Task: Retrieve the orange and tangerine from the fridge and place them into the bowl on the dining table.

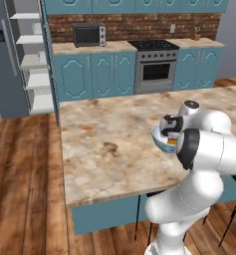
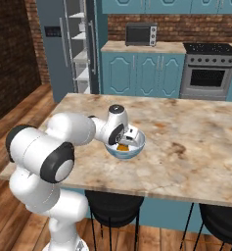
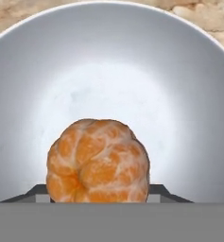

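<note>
The end effector (image 2: 129, 138) is lowered into the bowl (image 2: 137, 146), which stands on the counter (image 2: 196, 147) close to the robot's side. In the hand view its two dark finger tips sit on either side of a fruit, the tangerine (image 3: 98, 160), which has a segmented dull orange surface; the fingers (image 3: 38, 191) seem to touch it on both sides, so the end effector appears clenched on the tangerine, though the tips are mostly hidden behind the fruit. The tangerine is inside the bowl, over the white inner surface (image 3: 108, 71), and I cannot tell whether it rests on the bottom or is held just above it. In the left base view the bowl (image 1: 162, 143) is partly covered by the arm, and a bit of orange colour shows at its rim.

Farther away, past the beige marbled counter, the fridge (image 1: 7, 64) stands with a door open and its white shelves (image 1: 37, 79) visible. Beside it, along the brick wall, are teal cabinets (image 1: 94, 74), a microwave (image 1: 88, 35) and an oven (image 1: 156, 67).
</note>
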Controlling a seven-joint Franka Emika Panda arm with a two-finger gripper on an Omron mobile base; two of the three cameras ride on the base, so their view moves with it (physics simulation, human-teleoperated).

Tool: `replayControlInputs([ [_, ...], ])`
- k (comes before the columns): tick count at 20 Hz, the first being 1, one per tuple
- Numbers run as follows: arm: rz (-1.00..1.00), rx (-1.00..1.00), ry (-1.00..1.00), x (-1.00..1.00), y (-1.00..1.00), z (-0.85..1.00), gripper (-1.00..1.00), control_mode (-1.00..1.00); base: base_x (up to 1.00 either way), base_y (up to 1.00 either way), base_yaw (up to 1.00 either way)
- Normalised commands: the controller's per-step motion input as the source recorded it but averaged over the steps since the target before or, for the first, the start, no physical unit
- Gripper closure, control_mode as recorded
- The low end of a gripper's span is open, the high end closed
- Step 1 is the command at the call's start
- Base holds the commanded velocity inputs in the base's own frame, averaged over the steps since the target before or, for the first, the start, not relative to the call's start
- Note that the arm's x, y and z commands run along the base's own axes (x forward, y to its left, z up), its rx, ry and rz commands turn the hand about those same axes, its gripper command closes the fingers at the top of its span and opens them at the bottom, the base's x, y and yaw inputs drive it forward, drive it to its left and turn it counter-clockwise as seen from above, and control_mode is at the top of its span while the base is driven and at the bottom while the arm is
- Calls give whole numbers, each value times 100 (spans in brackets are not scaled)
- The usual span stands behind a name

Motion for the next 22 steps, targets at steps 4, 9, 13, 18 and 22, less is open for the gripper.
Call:
replayControlInputs([
  [4,0,1,1,18,-6,-9,-100,-100,0,0,0],
  [9,0,2,0,-2,-22,31,-100,-100,0,0,0],
  [13,0,0,0,-24,-1,55,-100,-100,0,0,0],
  [18,0,-2,0,-40,5,72,-100,-100,0,0,0],
  [22,1,-5,0,-64,16,66,-100,-100,0,0,0],
])
